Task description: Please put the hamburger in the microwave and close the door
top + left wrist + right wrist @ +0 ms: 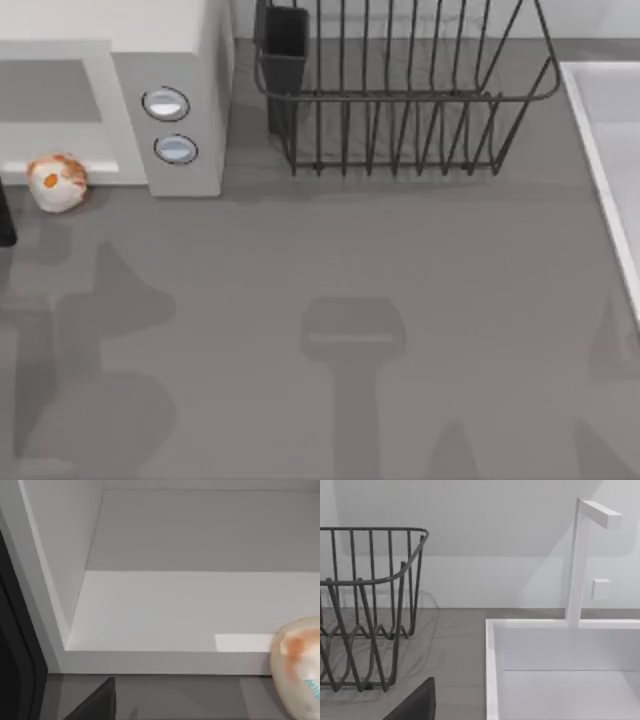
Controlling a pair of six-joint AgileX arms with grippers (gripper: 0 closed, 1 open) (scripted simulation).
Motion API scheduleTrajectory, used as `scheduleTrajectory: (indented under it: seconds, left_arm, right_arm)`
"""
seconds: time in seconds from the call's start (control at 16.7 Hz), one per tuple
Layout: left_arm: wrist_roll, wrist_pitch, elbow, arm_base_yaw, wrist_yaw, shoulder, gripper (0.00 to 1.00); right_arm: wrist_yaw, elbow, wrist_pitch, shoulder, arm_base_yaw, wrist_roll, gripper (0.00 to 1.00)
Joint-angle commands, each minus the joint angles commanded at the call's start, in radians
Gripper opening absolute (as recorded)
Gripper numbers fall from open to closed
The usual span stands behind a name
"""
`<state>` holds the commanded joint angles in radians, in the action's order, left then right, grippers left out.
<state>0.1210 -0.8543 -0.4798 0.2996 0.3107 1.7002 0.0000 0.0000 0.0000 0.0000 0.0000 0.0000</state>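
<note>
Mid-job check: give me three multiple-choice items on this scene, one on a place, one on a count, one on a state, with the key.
1. Where is the hamburger?
A. in the wire rack
B. on the table in front of the microwave
C. in the sink

2. How many knobs does the microwave show?
A. one
B. two
C. four

3. The microwave cavity is:
A. open, nothing inside
B. shut
C. open, hamburger inside

Key: B, it lies at the front edge; B, two silver knobs on the panel; A, left wrist view shows a bare cavity floor.

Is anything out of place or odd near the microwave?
Yes: the hamburger sits on the table in front of the microwave, not inside it. The left wrist view shows the cavity open. Nothing looks spilled or damaged.
</note>
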Motion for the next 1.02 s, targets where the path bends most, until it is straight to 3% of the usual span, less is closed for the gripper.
scheduleTrajectory:
  seconds: [0.42,1.02]
  left_arm:
    - [-0.001,0.359,-0.075,0.001,-0.003,-0.258,1.00]
    - [-0.010,0.406,-0.043,-0.020,-0.025,-0.378,1.00]
  right_arm:
    - [0.000,0.000,0.000,0.000,0.000,0.000,1.00]
    - [0.000,0.000,0.000,0.000,0.000,0.000,1.00]
